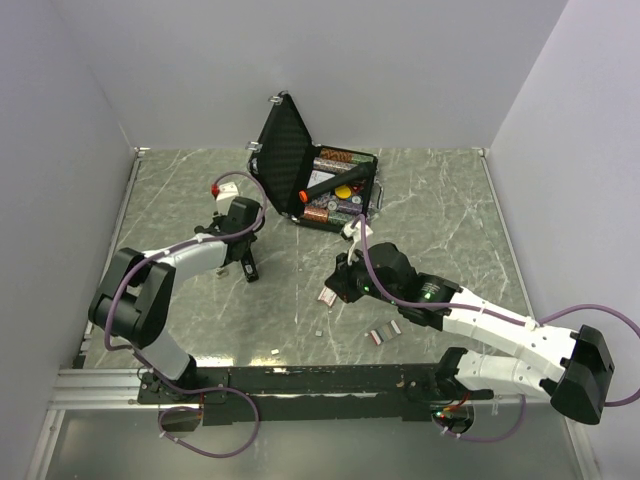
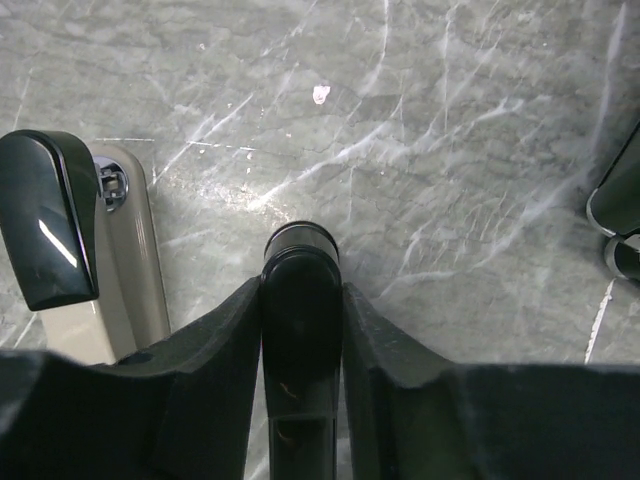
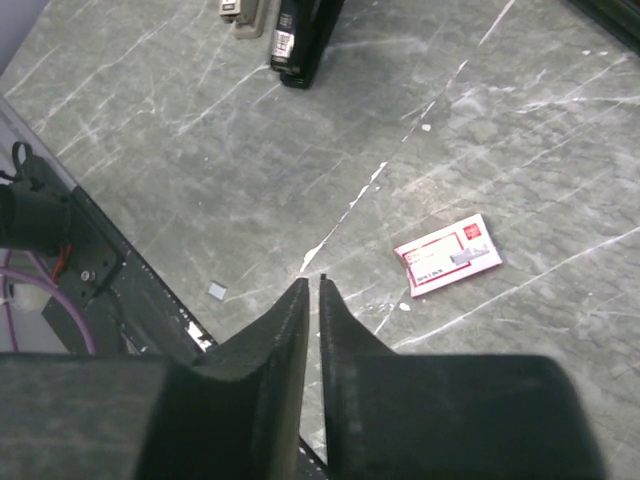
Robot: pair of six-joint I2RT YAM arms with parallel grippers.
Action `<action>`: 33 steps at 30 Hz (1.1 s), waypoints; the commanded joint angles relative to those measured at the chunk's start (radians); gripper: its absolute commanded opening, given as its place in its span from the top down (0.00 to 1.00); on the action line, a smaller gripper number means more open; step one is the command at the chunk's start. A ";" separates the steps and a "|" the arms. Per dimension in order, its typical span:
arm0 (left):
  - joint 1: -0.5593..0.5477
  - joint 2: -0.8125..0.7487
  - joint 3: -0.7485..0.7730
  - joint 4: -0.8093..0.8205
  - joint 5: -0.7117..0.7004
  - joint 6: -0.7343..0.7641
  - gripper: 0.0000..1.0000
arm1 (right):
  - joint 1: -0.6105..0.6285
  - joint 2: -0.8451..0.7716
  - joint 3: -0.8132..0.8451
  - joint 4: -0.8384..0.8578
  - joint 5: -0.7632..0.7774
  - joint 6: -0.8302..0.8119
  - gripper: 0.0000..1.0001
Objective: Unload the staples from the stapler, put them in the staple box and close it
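The black stapler (image 1: 247, 266) lies on the marble table left of centre. My left gripper (image 1: 242, 243) is shut on it. In the left wrist view the fingers (image 2: 225, 340) clamp a slim black part of the stapler (image 2: 300, 300). A separate small beige stapler with a black top lies just left. Short silvery staples (image 1: 381, 335) lie on the table near the front, right of centre. My right gripper (image 1: 346, 284) hovers above the table with its jaws together and nothing between them (image 3: 312, 282). The stapler shows at the top of the right wrist view (image 3: 300, 40).
An open black foam-lined case (image 1: 300, 160) with stacks of poker chips stands at the back centre. A small white and red box (image 3: 448, 255) lies by the right gripper. A tiny grey staple piece (image 3: 217, 290) lies near the front rail (image 1: 330, 380). A white and red part of the left arm sits behind the left gripper.
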 commanded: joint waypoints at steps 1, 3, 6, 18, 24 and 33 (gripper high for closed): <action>0.004 -0.012 0.043 0.050 0.005 -0.023 0.55 | -0.005 -0.014 0.000 0.003 -0.032 0.002 0.80; 0.004 -0.028 0.035 0.057 0.008 -0.023 0.47 | -0.005 -0.008 0.003 -0.003 -0.039 -0.003 0.75; 0.004 -0.045 0.026 0.062 0.019 -0.021 0.41 | -0.005 -0.003 0.011 -0.013 -0.048 -0.007 0.68; 0.003 -0.258 -0.051 0.064 0.175 -0.085 0.34 | 0.007 0.055 0.029 -0.072 -0.131 -0.073 0.46; 0.001 -0.357 -0.039 -0.011 0.316 -0.107 0.33 | 0.032 0.098 0.017 -0.061 -0.191 -0.119 0.40; 0.001 -0.529 -0.017 -0.165 0.409 -0.067 0.33 | 0.176 0.233 0.078 -0.061 -0.229 -0.205 0.38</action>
